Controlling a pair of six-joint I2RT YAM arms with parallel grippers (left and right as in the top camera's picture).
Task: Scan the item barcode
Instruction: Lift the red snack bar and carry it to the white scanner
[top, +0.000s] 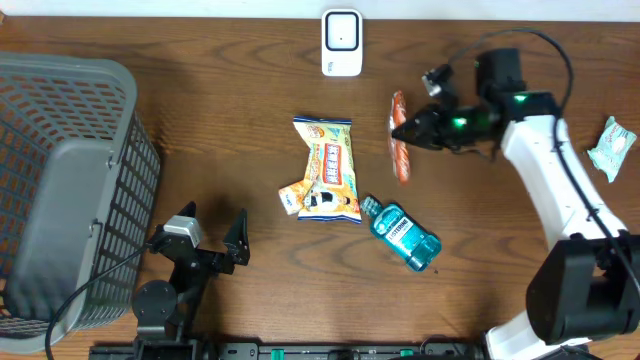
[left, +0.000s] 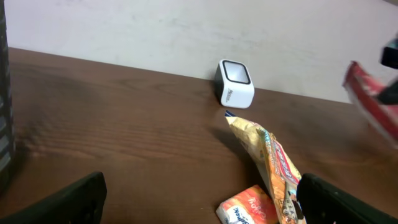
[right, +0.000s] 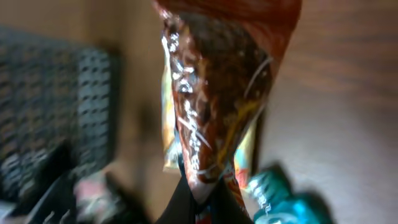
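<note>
My left claw (top: 214, 218) is lying spread wide beside the basket (top: 60, 200), while my right claw (top: 398, 130) is clenching the red snack packet (top: 401, 165) over the counter (top: 230, 120), near the white scanner (top: 342, 43) at the far edge.

A dark wooden table (top: 220, 120) meets a white wall (left: 124, 25).

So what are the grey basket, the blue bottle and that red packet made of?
Grey basket: likely matte plastic, possibly coated wire; its wall is an open grid.
Blue bottle: tinted plastic, glossy; the teal body seems see-through.
Red packet: thin shiny plastic film, judging by its crinkles and bright glints.
</note>
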